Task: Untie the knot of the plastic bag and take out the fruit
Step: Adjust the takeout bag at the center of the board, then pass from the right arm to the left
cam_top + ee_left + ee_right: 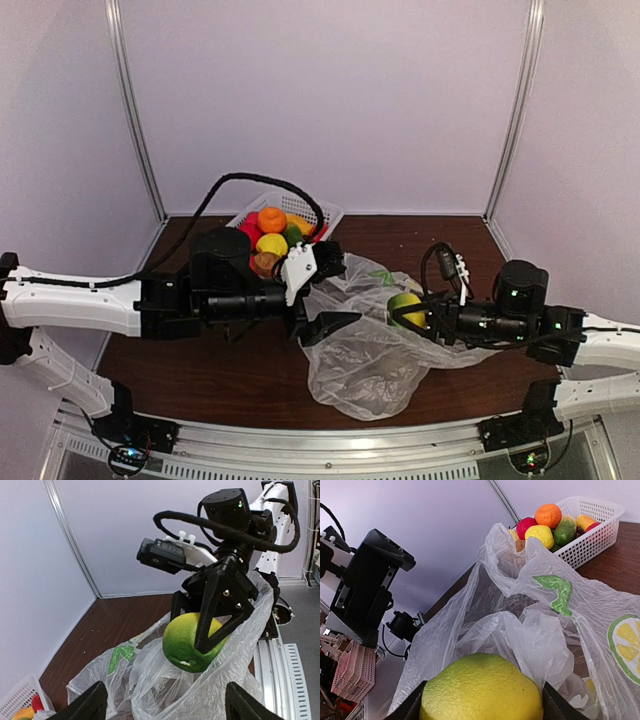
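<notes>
Going by the left wrist view, the right pincer (207, 630) is clamped on the yellow-green fruit (185, 647) mid-frame, right above the mouth of the bag (365, 365). The left pincer (335, 290) hangs spread wide and empty at centre-left of the top view. Fruit looks firm, round and a bit slick, so a squeeze across its widest part seems right, and the bag's flimsy crinkly film slumped on the worktop (450, 240), best pinched at a bunched edge; can't spot any knot.
</notes>
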`<control>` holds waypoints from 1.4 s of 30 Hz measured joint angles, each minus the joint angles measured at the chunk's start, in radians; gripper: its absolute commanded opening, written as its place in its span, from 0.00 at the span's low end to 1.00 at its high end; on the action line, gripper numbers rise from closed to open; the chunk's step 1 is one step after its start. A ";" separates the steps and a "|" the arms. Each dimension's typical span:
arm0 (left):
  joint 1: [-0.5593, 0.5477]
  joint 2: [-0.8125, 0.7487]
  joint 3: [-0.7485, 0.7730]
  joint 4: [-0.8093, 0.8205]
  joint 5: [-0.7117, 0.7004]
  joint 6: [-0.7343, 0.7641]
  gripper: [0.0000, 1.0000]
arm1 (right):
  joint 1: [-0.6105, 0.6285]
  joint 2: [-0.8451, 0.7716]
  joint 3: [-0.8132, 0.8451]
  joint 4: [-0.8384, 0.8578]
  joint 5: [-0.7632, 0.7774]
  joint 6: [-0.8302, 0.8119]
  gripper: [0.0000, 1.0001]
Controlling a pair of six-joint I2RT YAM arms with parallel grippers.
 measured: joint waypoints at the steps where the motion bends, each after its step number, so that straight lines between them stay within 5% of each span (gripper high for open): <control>1: -0.008 0.002 0.000 0.013 -0.001 0.022 0.82 | 0.000 0.005 0.000 0.003 -0.002 0.007 0.39; 14: -0.024 0.223 0.128 0.063 -0.079 0.126 0.81 | -0.005 0.019 0.002 0.043 -0.048 0.070 0.40; 27: -0.035 0.232 0.122 0.060 0.031 0.184 0.83 | -0.010 -0.006 0.002 0.043 -0.054 0.075 0.41; 42: -0.078 0.357 0.188 0.066 -0.068 0.248 0.90 | -0.010 0.016 0.002 0.064 -0.076 0.098 0.41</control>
